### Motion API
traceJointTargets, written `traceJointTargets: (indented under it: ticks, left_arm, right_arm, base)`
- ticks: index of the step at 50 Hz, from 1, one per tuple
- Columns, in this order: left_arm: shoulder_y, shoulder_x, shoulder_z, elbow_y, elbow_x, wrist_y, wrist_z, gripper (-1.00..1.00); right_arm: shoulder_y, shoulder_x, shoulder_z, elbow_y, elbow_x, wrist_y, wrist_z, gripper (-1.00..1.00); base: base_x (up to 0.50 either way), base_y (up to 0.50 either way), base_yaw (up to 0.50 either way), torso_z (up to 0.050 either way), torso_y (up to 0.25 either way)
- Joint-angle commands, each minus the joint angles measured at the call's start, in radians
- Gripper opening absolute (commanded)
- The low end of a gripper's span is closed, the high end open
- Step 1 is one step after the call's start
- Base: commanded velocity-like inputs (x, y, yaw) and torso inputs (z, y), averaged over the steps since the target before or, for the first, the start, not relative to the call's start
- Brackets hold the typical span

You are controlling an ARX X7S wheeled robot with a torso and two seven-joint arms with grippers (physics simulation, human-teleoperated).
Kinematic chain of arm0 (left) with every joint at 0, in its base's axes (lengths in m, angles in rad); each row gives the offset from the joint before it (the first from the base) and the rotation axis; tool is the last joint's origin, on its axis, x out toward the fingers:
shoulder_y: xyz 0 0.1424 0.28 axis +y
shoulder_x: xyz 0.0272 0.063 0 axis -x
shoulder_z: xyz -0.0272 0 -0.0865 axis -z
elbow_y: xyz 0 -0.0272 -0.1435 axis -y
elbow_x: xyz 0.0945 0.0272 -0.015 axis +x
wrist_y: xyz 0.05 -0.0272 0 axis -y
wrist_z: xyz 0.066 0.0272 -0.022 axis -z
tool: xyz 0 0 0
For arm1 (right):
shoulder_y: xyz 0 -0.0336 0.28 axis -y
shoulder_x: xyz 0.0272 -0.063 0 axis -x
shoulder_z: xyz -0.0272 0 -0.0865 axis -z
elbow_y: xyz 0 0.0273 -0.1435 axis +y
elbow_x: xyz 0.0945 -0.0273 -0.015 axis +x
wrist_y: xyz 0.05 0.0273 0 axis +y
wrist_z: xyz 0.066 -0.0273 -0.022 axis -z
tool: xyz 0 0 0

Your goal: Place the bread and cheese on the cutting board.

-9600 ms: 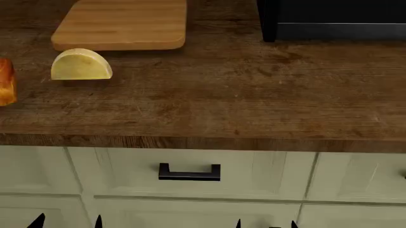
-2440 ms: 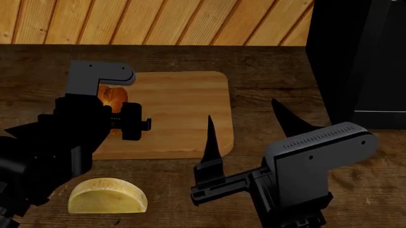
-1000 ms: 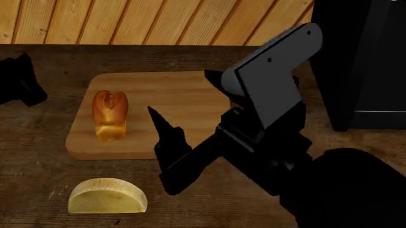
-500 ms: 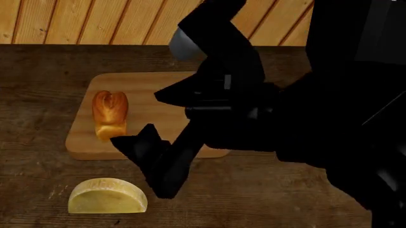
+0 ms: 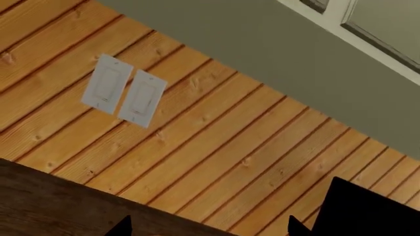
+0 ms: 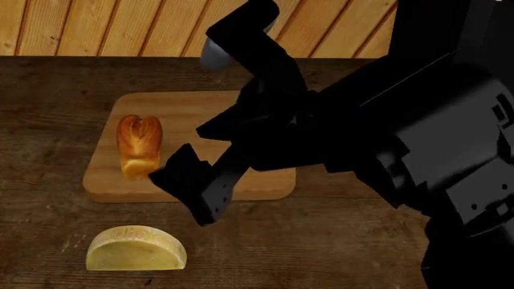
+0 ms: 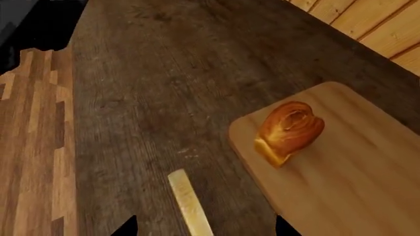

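The bread lies on the left part of the cutting board. The cheese lies on the dark countertop just in front of the board, apart from it. My right gripper is open and empty, angled down over the board's front edge, above and to the right of the cheese. The right wrist view shows the bread on the board, the cheese as a thin pale strip, and the right gripper with its tips either side of it. My left gripper is open and empty, facing the wall.
My right arm covers the board's right side and much of the head view. A plank wall stands behind the countertop. Two light switches are on the wall. The countertop's end and the wood floor show in the right wrist view.
The left gripper has let go of the bread on the board and left the head view. The right arm has swung left over the board, its open gripper now near the cheese.
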Motion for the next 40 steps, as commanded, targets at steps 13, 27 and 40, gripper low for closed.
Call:
traceJointTargets:
  ticks: [13, 27, 40]
  left_arm:
    - [0.049, 0.015, -0.029, 0.020, 0.017, 0.035, 0.030, 1.00]
    - [0.069, 0.019, -0.042, 0.008, 0.016, 0.048, 0.044, 1.00]
    - [0.079, 0.020, -0.047, 0.007, 0.010, 0.055, 0.049, 1.00]
  right_arm:
    - [0.008, -0.126, -0.147, 0.276, -0.123, -0.198, -0.134, 1.00]
    - [-0.013, -0.199, -0.216, 0.393, -0.163, -0.287, -0.195, 1.00]
    - [-0.045, -0.247, -0.258, 0.487, -0.183, -0.350, -0.235, 1.00]
  base:
    - [0.00, 0.00, 0.00, 0.000, 0.000]
    - [0.00, 0.00, 0.00, 0.000, 0.000]
    - [0.00, 0.00, 0.00, 0.000, 0.000]
